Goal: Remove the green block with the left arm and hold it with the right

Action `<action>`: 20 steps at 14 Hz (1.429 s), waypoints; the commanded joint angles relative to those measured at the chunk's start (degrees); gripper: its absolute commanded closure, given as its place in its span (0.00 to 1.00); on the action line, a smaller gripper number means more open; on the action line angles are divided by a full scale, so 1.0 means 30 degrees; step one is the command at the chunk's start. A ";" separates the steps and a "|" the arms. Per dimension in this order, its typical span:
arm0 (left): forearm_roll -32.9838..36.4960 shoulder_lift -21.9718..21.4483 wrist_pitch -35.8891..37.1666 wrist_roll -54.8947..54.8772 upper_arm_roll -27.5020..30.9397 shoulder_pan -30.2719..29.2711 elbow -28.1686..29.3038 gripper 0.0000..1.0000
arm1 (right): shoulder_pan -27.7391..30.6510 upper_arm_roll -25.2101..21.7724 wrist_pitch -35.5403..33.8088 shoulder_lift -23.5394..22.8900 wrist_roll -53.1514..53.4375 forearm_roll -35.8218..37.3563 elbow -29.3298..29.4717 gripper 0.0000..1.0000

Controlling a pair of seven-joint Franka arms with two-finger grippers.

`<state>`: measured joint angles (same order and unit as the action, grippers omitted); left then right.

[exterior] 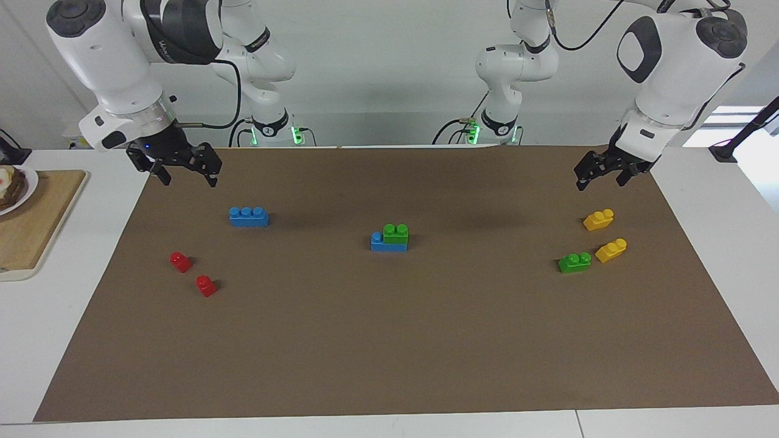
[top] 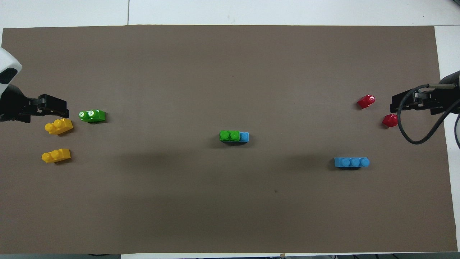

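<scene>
My left gripper (exterior: 604, 173) hung wide open and empty over the middle of the mat's (exterior: 389, 340) end nearest my left base, touching nothing. My right gripper (exterior: 182, 165) hung the same way, fingers spread and holding nothing, over the middle of the mat's end nearest my right base. Both arms were up off the surface.

The green block (exterior: 396, 235) sat near the middle of the mat, stacked on a blue brick (exterior: 378, 243) so that it covered two of the blue studs and left one stud bare at the end toward my right arm. Neither gripper was near that stack, and the mat around it lay open on every side.

Toward my left arm's end of the mat lay a second green brick (exterior: 574, 262), loose on the surface, with two yellow bricks (exterior: 598, 219) (exterior: 611, 250) just beside it, one of them almost under my left gripper. Toward my right arm's end, a lone blue three-stud brick (exterior: 248, 216) lay on the mat below and a little inward of my right gripper, and two small red bricks (exterior: 181, 261) (exterior: 206, 285) sat closer to the mat's edge away from me. Off the mat, at the table's right-arm end, a wooden board (exterior: 36, 225) carried a plate (exterior: 24, 185) at its corner.
</scene>
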<state>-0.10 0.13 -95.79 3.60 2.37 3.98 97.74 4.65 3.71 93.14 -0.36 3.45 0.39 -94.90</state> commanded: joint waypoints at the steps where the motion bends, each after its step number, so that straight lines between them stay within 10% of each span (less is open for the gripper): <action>1: -0.0054 -0.0102 -0.0210 -0.0087 0.0060 -0.0038 0.0086 0.00 | 0.0267 0.0168 -0.0078 0.0382 -0.0213 0.0106 -0.0243 0.00; 12: -0.0024 -0.0423 0.0168 0.0030 0.0089 -0.0096 0.0173 0.00 | 0.0296 0.0168 0.0536 0.0295 0.0428 -0.0069 -0.0126 0.00; 20: -0.0753 -0.0600 -0.0209 0.7779 -0.0204 0.0866 0.0584 0.00 | 0.0150 0.0343 0.0302 0.0558 1.1401 -0.1941 -0.0770 0.00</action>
<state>-0.84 -0.53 -95.81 19.25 1.75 4.36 97.93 4.78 4.13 93.81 -0.26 29.07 -3.21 -95.14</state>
